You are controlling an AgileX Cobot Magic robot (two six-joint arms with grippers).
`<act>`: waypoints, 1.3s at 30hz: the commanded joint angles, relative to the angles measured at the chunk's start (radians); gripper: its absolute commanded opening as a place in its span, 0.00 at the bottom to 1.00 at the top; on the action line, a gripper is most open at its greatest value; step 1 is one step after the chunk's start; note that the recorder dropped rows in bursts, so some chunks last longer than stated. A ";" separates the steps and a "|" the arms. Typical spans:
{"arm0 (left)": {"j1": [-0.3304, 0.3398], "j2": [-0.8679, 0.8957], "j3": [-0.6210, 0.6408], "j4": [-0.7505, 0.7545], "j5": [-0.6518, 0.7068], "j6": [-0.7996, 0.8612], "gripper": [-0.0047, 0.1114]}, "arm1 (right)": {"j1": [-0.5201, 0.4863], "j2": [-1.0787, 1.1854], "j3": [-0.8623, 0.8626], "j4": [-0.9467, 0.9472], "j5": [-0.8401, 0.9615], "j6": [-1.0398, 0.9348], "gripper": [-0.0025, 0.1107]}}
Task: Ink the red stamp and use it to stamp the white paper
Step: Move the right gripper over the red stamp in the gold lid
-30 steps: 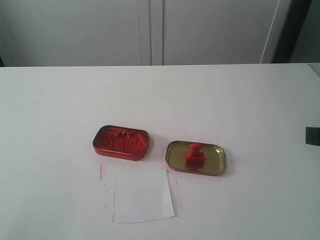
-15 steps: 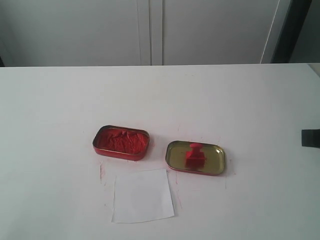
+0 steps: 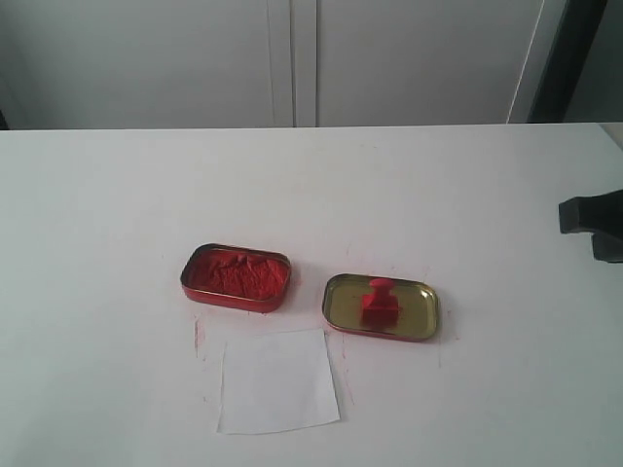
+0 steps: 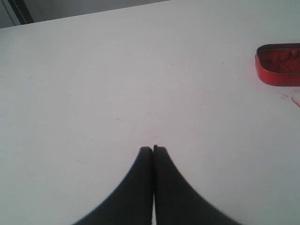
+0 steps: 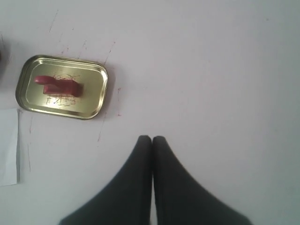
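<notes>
White tabletop [image 3: 117,195] before pale cabinet doors; the red stamp [image 3: 379,302] stands inside the gold lid [image 3: 416,307], the white paper [image 3: 277,379] near the lid; the right gripper [image 5: 152,138] hangs well apart from the lid, jaws pressed together, like the left gripper [image 4: 153,149]; it should open first, then pinch the knob squarely.

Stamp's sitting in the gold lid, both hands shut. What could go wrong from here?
1. The right hand is shut; unless it opens first, it would likely knock the red stamp over.
2. The stamp stands in the gold lid; an off-centre grasp may drag the lid onto the nearby white paper.
3. The ink tin sits near the paper; a sloppy transfer could smear it.
</notes>
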 commanded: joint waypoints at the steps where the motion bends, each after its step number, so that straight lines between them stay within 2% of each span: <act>1: 0.001 -0.003 0.003 -0.003 -0.002 0.003 0.04 | 0.015 0.057 -0.060 0.001 0.034 0.000 0.02; 26: 0.001 -0.003 0.003 -0.003 -0.002 0.003 0.04 | 0.280 0.401 -0.314 0.009 0.059 0.029 0.02; 35: 0.001 -0.003 0.003 -0.003 -0.002 0.003 0.04 | 0.355 0.522 -0.431 0.004 0.128 0.029 0.02; 39: 0.001 -0.003 0.003 -0.003 -0.002 0.003 0.04 | 0.401 0.603 -0.493 -0.009 0.146 -0.053 0.02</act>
